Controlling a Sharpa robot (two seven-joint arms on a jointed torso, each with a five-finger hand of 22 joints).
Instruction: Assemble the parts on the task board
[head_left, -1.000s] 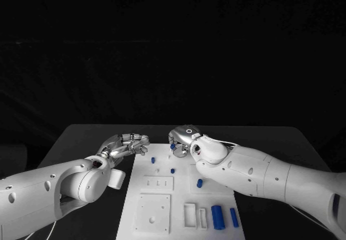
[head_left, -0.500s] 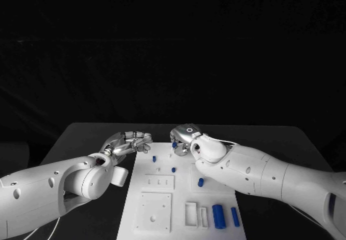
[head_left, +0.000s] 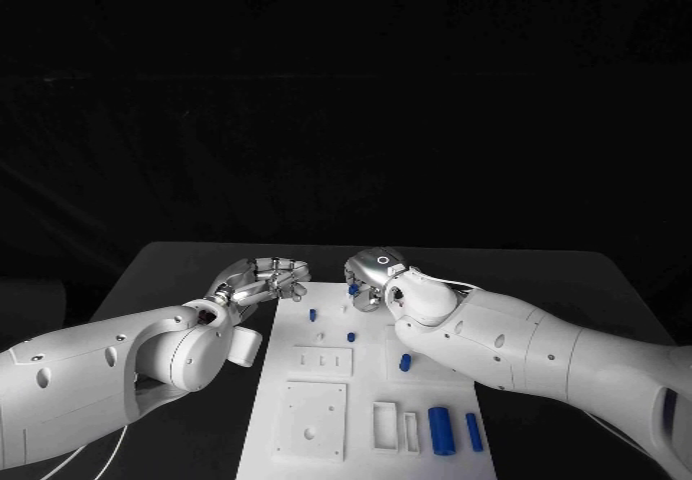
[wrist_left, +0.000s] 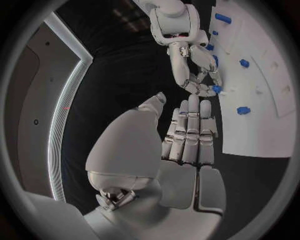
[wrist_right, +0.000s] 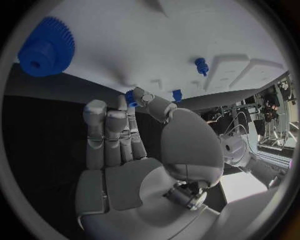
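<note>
Left hand (head_left: 264, 277) has hardly moved over the last second; it now hovers at the board's (head_left: 325, 420) far left corner, fingers apart, holding nothing. Right hand (head_left: 369, 282) has hardly moved, poised over the board's far edge and pinching a small blue part (wrist_left: 216, 89) at its fingertips. Judged: the left hand is held ready to assist or receive, so an insertion at the far end looks close.

Board: flat white plate, matte, with raised rectangular blocks and open slots at the near end. On it, small blue pegs (head_left: 313, 314) stand at the far end, and a thick blue cylinder (head_left: 440, 430) with a slimmer rod (head_left: 473, 431) lies near right. A blue toothed gear (wrist_right: 45, 47) rests on the board. Parts look like hard, smooth plastic. Surface is dull black.
</note>
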